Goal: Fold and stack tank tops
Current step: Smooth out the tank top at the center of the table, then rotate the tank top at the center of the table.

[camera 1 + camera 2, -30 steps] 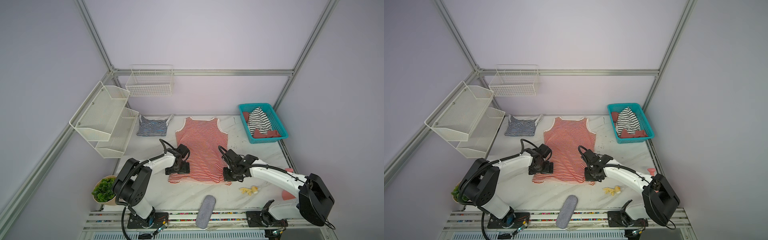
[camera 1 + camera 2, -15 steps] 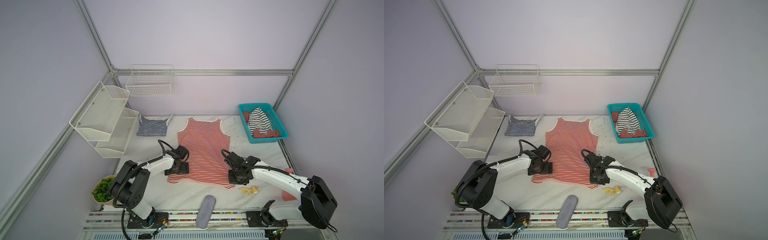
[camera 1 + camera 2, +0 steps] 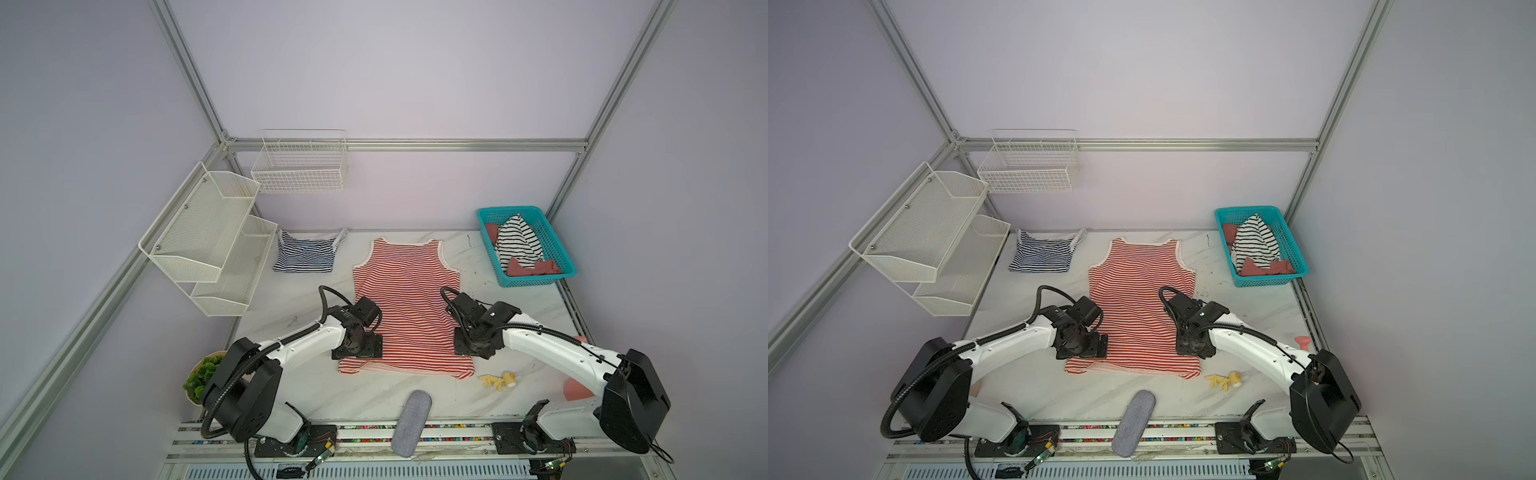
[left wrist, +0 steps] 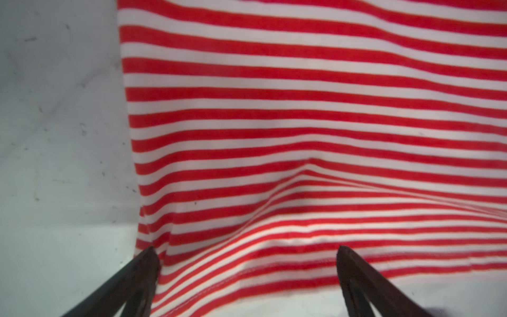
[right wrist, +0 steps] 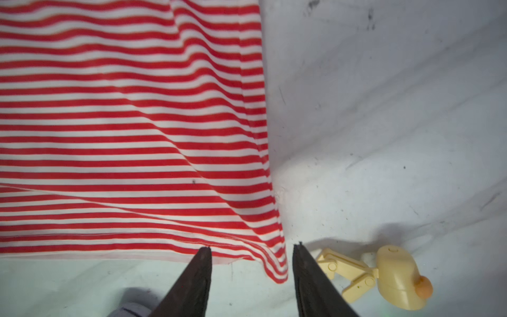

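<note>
- Left fingers (image 4: 140, 274) stand spread wide and grip nothing. In the left wrist view one tip sits at the side edge of the red-and-white tank top (image 4: 301, 109) and the other over its hem.
- Right fingers (image 5: 199, 274) stand partly apart and clamp no cloth. In the right wrist view the hem corner of the red-and-white tank top (image 5: 123, 123) lies just ahead of the gap between the tips.
- Both top views show the red-and-white tank top (image 3: 407, 307) spread flat at the middle of the white marble table (image 3: 332, 395). Its pale-trimmed neck points to the back wall and its hem faces the arm bases.
- Low creases run across the cloth near both hem corners.
- Each arm reaches down over one lower side of the shirt, left arm on the left edge and right arm on the right edge.
- A navy-and-white tank top (image 3: 305, 257) lies folded at the far left of the table, beside the white mesh shelf (image 3: 208, 237) and well apart from the red one.
- A teal basket (image 3: 536, 282) at the far right holds a black-and-white striped garment (image 3: 519, 241) and a reddish cloth (image 3: 536, 268).
- A small yellow jointed toy (image 5: 395, 277) lies on the table just beside the right fingers, apart from the hem.
- A grey felt case (image 3: 411, 424) lies across the front edge of the table.
</note>
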Robot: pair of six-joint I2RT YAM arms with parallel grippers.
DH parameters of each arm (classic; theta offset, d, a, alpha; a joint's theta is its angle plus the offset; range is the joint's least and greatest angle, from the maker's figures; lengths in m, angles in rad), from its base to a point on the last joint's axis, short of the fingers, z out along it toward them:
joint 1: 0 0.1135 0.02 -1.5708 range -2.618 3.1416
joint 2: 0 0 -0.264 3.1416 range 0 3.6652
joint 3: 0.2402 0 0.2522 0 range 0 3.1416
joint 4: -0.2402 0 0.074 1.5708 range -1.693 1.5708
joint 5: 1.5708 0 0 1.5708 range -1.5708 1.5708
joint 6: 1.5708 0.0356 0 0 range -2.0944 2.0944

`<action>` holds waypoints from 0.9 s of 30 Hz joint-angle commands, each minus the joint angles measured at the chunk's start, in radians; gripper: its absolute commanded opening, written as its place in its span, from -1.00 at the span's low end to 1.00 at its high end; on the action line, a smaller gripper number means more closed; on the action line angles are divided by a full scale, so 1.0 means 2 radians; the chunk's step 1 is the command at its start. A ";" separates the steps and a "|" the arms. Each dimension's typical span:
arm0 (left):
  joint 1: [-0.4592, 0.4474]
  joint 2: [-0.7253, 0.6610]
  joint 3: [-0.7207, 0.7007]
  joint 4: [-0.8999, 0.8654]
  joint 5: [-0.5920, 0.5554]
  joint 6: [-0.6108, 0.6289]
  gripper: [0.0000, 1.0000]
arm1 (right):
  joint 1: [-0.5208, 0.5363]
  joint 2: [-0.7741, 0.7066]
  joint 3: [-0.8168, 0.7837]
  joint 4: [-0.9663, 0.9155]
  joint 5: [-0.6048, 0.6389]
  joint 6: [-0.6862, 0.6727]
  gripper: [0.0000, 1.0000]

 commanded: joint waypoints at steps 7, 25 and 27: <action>0.023 0.031 0.188 0.040 -0.044 0.053 1.00 | -0.002 0.060 -0.012 0.178 -0.078 -0.018 -0.36; 0.105 0.458 0.617 -0.058 -0.012 0.100 0.98 | -0.025 0.183 -0.010 0.259 -0.113 -0.050 -0.72; 0.113 0.465 0.610 -0.058 -0.007 0.096 0.98 | -0.032 0.197 -0.008 0.260 -0.115 -0.058 -0.93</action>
